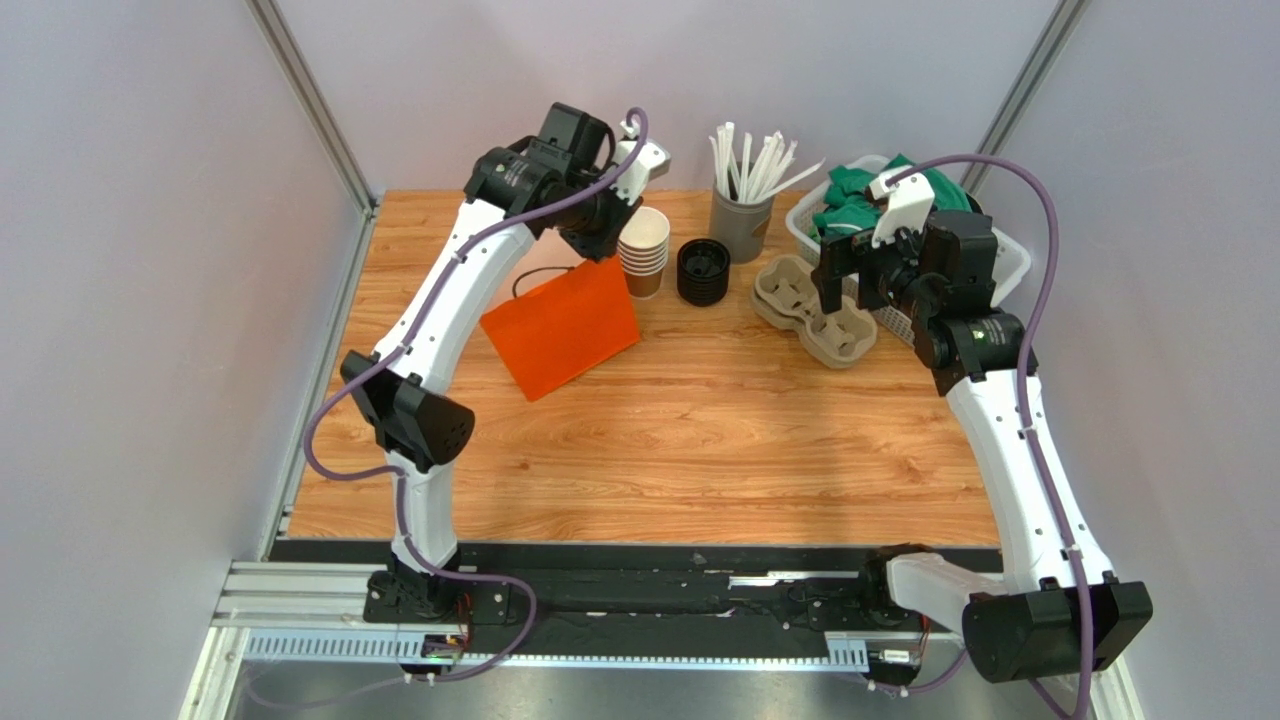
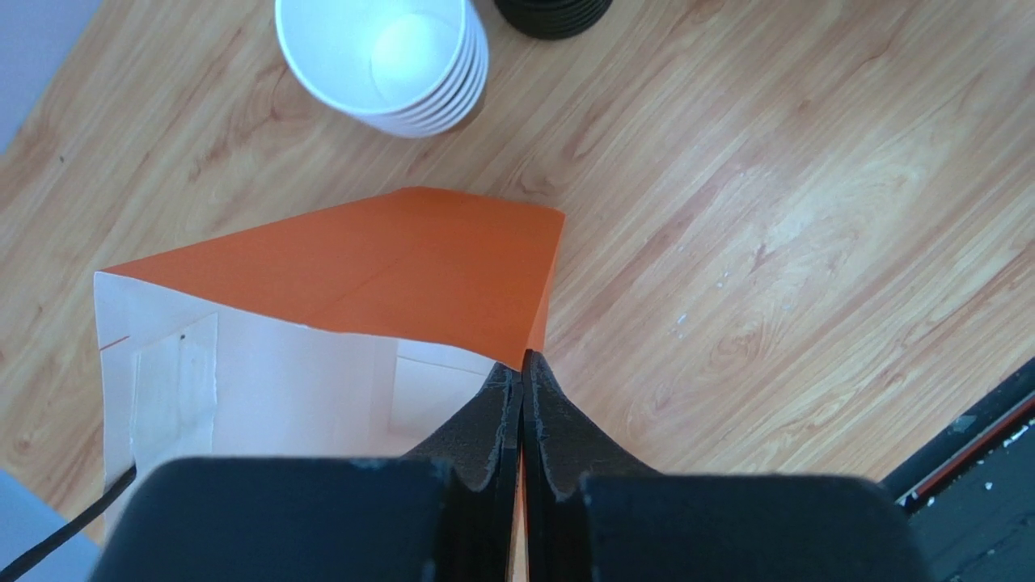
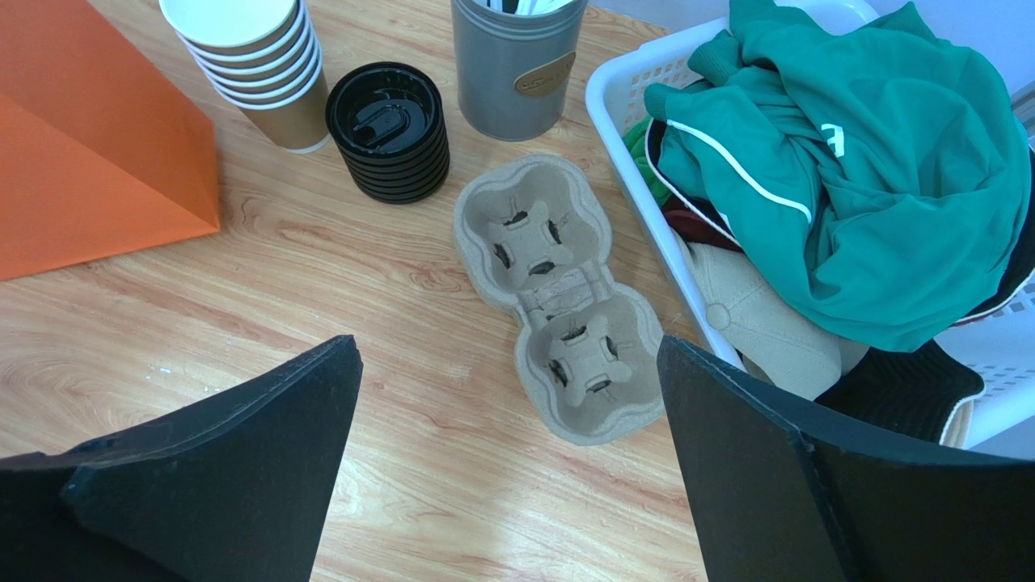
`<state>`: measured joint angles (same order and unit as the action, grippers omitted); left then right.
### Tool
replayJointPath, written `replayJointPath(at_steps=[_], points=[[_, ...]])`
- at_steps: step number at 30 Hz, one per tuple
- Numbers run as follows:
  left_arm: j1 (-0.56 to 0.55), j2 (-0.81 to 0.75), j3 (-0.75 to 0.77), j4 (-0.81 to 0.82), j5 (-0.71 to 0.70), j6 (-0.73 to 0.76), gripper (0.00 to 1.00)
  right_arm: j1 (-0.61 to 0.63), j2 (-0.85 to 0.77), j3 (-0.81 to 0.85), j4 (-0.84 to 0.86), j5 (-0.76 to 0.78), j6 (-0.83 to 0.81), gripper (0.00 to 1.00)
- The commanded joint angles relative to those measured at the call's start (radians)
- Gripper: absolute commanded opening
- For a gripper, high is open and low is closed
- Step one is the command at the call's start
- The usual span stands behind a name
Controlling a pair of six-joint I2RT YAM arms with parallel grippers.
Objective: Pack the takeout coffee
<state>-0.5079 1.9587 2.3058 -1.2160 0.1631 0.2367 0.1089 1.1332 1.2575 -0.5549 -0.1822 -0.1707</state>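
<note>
On the left, the left pincer (image 2: pixel 524 370) is pressed shut on the top rim of the upright orange paper bag (image 1: pixel 564 327), whose open mouth shows a white lining on that pincer's left. Just beyond the bag, ahead of the pincer's tips, stands a stack of lidless tan paper cups, white inside (image 1: pixel 645 249). To its right, close beside it, is a stack of round black plastic lids (image 1: pixel 703 272), and right of that a grey cylindrical holder full of white straws (image 1: pixel 739 222). All stand on the wooden desk (image 1: pixel 676 435).

The right pincer (image 3: pixel 505 346) hangs spread wide and holds nothing. Below and just ahead of its tips lies a grey-brown moulded pulp cup carrier (image 3: pixel 547 261). To its right sits a white plastic basket (image 3: pixel 608 97) heaped with a green garment (image 3: pixel 850 158). As for the takeout coffee, I cannot make out a single lidded cup in any view.
</note>
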Motion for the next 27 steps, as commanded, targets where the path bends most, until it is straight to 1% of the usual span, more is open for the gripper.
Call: replayJointPath(at_steps=[1,2,3,5,6,7,8,9,11,12,15,18,21,22,24,25,26,27], points=[[-0.023,0.025,0.078,0.006,-0.011,-0.016,0.05,0.005,-0.015,-0.001,0.058,0.01,-0.01,0.99],[-0.024,0.034,0.084,0.006,-0.01,-0.016,0.07,0.003,-0.015,-0.001,0.059,0.01,-0.007,0.99],[-0.026,0.039,0.087,0.006,-0.008,-0.019,0.15,0.003,-0.012,-0.004,0.059,0.009,-0.007,0.99],[-0.026,0.046,0.095,0.009,-0.002,-0.025,0.34,0.003,-0.01,-0.006,0.062,0.007,-0.007,0.99],[-0.027,0.046,0.098,0.01,-0.002,-0.027,0.53,0.003,-0.009,-0.007,0.064,0.007,-0.007,0.99],[-0.027,0.046,0.104,0.012,0.001,-0.028,0.61,0.003,-0.006,-0.007,0.064,0.009,-0.007,0.99],[-0.027,0.045,0.116,0.012,0.007,-0.03,0.66,0.003,-0.006,-0.012,0.069,0.009,-0.003,0.99],[-0.027,0.043,0.122,0.012,0.012,-0.028,0.73,0.003,-0.004,-0.013,0.072,0.007,-0.001,0.99],[-0.027,0.034,0.153,0.01,0.022,-0.023,0.79,0.003,-0.001,-0.02,0.084,0.009,0.007,0.99],[-0.027,0.026,0.162,0.01,0.032,-0.02,0.85,0.003,0.003,-0.023,0.09,0.009,0.02,0.99],[-0.027,-0.017,0.196,0.019,0.065,0.003,0.98,0.003,0.016,-0.033,0.116,0.044,0.066,0.99],[-0.027,-0.076,0.213,0.039,0.055,0.032,0.98,0.003,0.043,-0.033,0.135,0.078,0.123,0.99],[-0.023,-0.156,0.166,0.075,0.009,0.058,0.98,0.002,0.083,-0.021,0.13,0.108,0.229,0.98],[-0.02,-0.211,0.108,0.102,-0.009,0.061,0.99,0.002,0.094,-0.015,0.125,0.119,0.291,0.97],[0.0,-0.269,0.028,0.136,-0.025,0.067,0.99,0.002,0.126,-0.015,0.121,0.154,0.35,0.95],[0.009,-0.326,-0.053,0.168,-0.037,0.067,0.99,0.002,0.135,-0.023,0.113,0.165,0.396,0.94],[0.035,-0.351,-0.092,0.18,-0.039,0.067,0.99,0.002,0.155,-0.027,0.11,0.177,0.422,0.91],[0.051,-0.375,-0.129,0.191,-0.04,0.062,0.99,0.003,0.164,-0.035,0.105,0.229,0.444,0.9]])
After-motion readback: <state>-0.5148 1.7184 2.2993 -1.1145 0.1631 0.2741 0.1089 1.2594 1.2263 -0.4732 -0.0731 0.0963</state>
